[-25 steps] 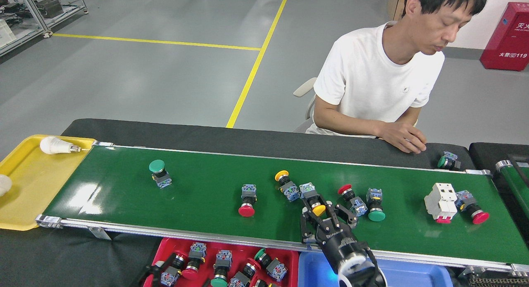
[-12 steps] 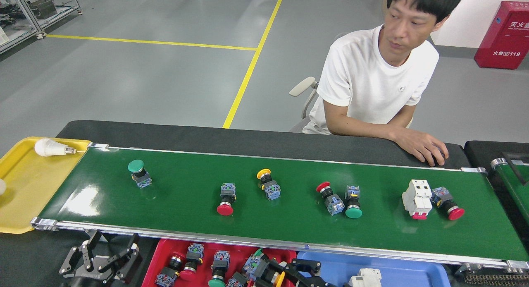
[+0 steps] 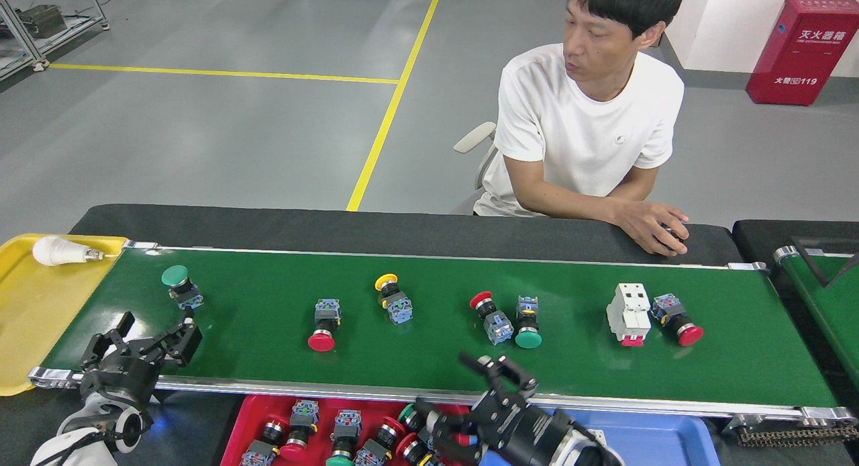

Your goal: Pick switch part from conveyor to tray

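Right gripper [image 3: 463, 402]: down at the near rail, fingers spread wide, nothing between them, pointing left over the seam of the red and blue trays.
Right arm: comes in low from the bottom edge, lying almost flat and angled left.
Left gripper [image 3: 144, 338]: black fingers splayed apart and empty, raised over the conveyor's near-left corner.
Left arm: white forearm rises from the bottom-left corner, wrist bent toward the belt.
Nearest switch part: green-capped pushbutton [image 3: 178, 285], just beyond the left gripper, lying on the belt.
Conveyor [image 3: 429, 358]: glossy dark green, carrying a spread of switch parts – red-capped one [image 3: 324, 325], yellow-capped one [image 3: 392, 297], a red and green pair [image 3: 507, 317] side by side, then a white breaker [image 3: 628, 313] touching another red-capped switch [image 3: 676, 318].
Red tray [image 3: 251, 419]: below the near rail, already holding several switches.
Blue tray [image 3: 661, 442]: just right of it.
Yellow tray [image 3: 33, 318]: at the belt's left end, a light bulb [image 3: 59, 251] on its far rim.
Person [image 3: 587, 123]: seated across the belt, hand resting on the black tabletop.
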Motion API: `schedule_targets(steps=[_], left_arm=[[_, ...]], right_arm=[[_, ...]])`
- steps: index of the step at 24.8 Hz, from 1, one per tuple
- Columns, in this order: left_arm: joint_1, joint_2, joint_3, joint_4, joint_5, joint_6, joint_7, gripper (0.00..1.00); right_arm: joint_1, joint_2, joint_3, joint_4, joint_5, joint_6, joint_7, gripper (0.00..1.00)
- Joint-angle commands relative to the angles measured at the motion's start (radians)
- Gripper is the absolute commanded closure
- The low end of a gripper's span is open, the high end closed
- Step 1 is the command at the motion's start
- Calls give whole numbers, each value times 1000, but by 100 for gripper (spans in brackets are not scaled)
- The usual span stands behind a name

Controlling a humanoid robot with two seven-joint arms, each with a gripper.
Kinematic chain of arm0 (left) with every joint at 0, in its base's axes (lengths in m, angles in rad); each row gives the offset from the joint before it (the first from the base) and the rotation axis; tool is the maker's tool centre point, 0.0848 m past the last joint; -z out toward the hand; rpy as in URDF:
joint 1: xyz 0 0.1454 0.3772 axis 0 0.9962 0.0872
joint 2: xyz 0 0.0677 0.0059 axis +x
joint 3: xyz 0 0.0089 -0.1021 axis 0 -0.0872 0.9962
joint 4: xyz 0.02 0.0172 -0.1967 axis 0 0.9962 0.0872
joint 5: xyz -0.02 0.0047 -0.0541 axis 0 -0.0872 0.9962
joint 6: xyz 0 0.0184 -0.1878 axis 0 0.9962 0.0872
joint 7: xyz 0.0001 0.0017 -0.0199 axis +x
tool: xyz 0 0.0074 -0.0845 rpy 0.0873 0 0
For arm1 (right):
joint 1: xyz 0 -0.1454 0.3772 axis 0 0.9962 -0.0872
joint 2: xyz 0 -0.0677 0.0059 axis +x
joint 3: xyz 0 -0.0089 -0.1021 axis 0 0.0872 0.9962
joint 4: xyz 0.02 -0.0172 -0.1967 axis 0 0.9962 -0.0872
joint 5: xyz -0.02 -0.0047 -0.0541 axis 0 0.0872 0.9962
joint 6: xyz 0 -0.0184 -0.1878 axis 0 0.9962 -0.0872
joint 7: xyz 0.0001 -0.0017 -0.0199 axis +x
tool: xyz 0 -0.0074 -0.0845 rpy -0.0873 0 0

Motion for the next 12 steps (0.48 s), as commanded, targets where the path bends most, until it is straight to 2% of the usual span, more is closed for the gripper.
schedule_targets(steps=[1,3,5,7,8,9,10,12], left_arm=[[-61,26,-15,56,-2,8,34,0],[-101,44,-43,145,-2,10,62,0],[-153,64,-93,242,-2,41,97,4],[-216,93,-167,378,2,53,155,17],[-239,99,-184,428,4,53,180,28],[-276,99,-207,486,2,50,201,54],[-287,99,-214,504,2,50,203,60],[-290,99,-222,504,4,41,203,94]], right_arm=[[-10,-5,-11,-15,-2,233,-23,4],[2,-31,-14,-18,-2,318,-52,4],[28,-53,-15,-24,-1,346,-111,3],[68,-59,-12,-34,4,346,-180,3],[69,-59,-6,-33,10,346,-181,3],[62,-47,6,-22,39,347,-180,3],[57,-34,20,-13,61,347,-178,3],[23,35,43,8,114,350,-166,3]])
